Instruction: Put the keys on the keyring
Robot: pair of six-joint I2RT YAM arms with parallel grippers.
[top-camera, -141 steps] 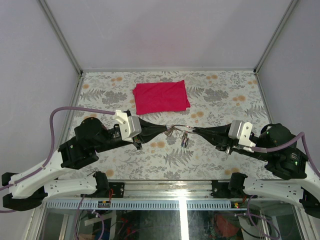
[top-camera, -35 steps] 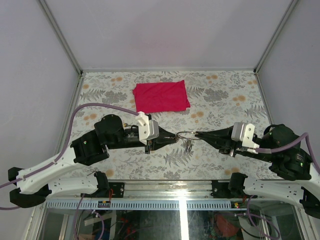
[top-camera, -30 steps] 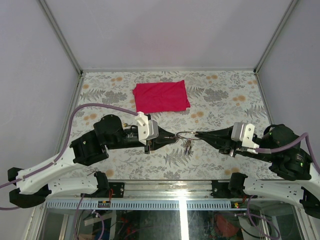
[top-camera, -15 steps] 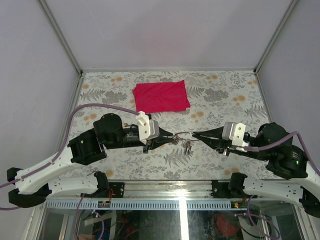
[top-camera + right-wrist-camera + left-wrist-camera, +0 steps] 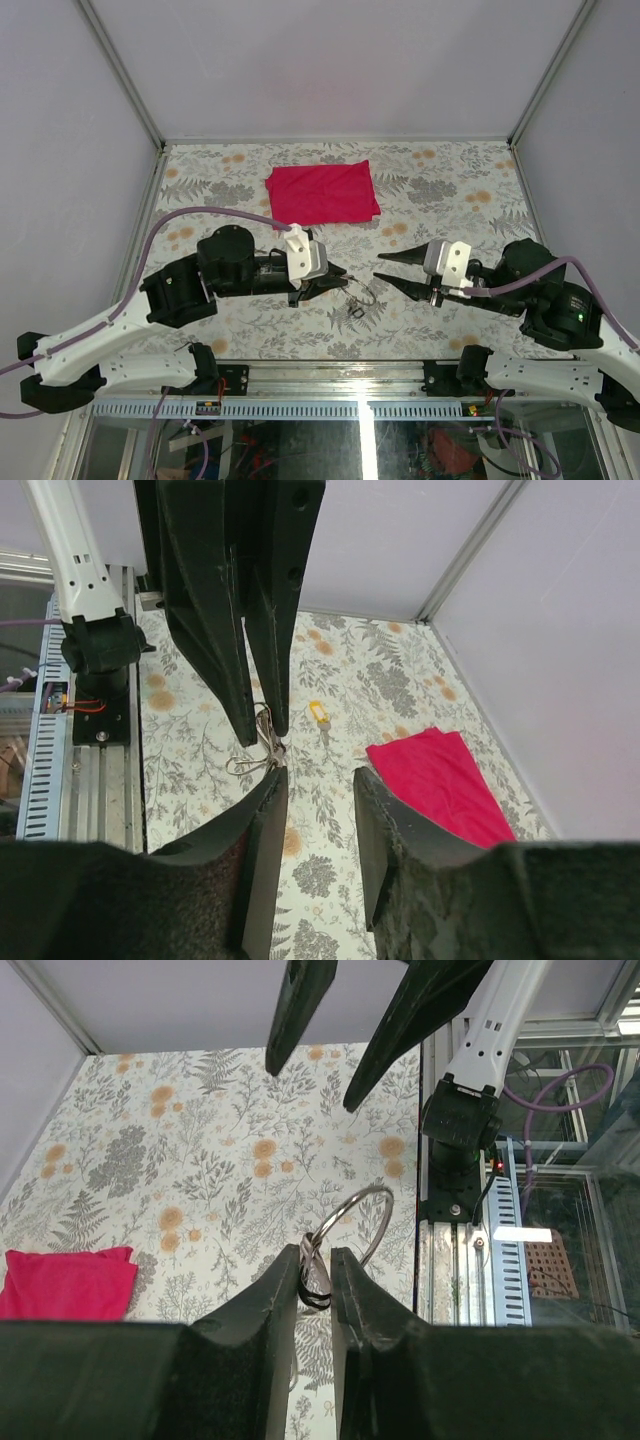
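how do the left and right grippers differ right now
The left gripper is pinched shut on the keyring; the right gripper stands open and empty. The left fingers touch the keyring; the right fingers are clear of it. Both point toward each other.

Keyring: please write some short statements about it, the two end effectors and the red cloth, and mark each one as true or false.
1. The left end effector pinches the keyring. True.
2. The right end effector is shut on the keyring. False: its jaws are open and clear of the ring.
3. The red cloth lies beyond both end effectors. True.
4. The keyring rests on the red cloth. False: it hangs from the left end effector, away from the cloth.
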